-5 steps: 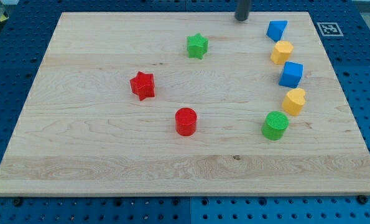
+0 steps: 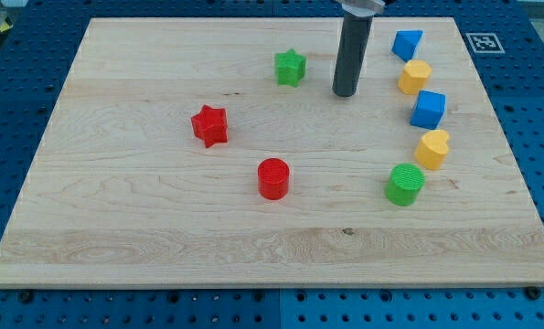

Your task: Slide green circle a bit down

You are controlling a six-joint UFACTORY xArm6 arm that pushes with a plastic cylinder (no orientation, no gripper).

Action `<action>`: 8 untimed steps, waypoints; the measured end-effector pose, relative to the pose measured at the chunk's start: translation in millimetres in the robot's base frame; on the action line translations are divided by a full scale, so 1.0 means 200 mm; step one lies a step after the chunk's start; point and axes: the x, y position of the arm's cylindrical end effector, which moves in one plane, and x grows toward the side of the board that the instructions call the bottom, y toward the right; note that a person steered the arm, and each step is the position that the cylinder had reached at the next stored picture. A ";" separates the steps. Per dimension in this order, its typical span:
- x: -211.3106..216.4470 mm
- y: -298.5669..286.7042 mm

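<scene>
The desk (image 2: 162, 219) carries eight blocks: two blue, two yellow, two red, two green. There is no claw, only a rod; my tip (image 2: 346, 93) rests between the green star (image 2: 290, 67) and the right-hand column, well above the green circle (image 2: 404, 184). The circle touches a yellow block (image 2: 432, 149), so an off-centre approach could drag that along or skew the circle sideways.

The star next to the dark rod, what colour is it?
Green. The green star sits just to the view's left of my tip, clearest in the camera view.
</scene>
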 end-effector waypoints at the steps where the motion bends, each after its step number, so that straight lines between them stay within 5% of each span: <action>1: 0.00 0.00; 6: 0.53 0.01; 8: 0.53 0.01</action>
